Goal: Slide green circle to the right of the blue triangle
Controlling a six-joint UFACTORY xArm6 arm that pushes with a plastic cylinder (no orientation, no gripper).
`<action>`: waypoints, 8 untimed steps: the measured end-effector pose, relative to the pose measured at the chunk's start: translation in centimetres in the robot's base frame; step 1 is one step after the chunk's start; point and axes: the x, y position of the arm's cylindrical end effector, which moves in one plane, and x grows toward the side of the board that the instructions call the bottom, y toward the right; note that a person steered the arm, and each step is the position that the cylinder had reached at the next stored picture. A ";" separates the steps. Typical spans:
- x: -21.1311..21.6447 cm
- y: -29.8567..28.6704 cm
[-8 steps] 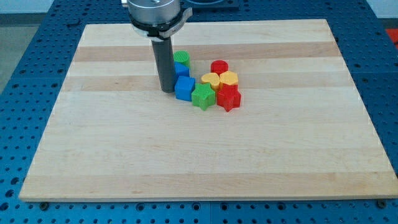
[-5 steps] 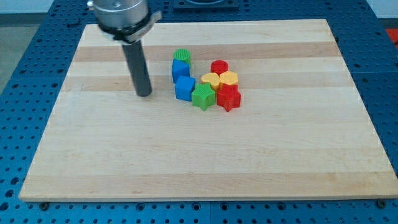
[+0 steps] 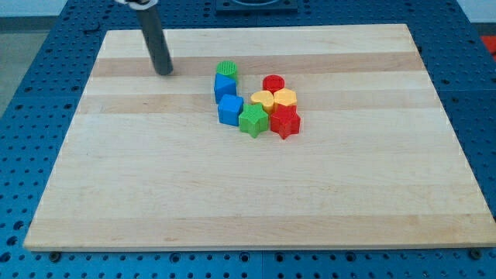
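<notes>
The green circle (image 3: 227,70) sits at the top of a cluster of blocks near the board's middle. The blue triangle (image 3: 225,86) lies directly below it, touching it. My tip (image 3: 164,73) rests on the board well to the left of the green circle, apart from every block. The rod rises from it toward the view's top left.
Below the blue triangle are a blue block (image 3: 230,110) and a green star (image 3: 253,121). To the right are a red circle (image 3: 273,83), two yellow blocks (image 3: 263,100) (image 3: 285,98) and a red star (image 3: 284,122). The wooden board (image 3: 256,201) lies on a blue pegboard.
My tip has moved away from the blue blocks, up and to the left across the board. The blocks have not moved.
</notes>
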 end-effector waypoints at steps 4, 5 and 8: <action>1.9 7.8; 1.9 7.8; 1.8 9.8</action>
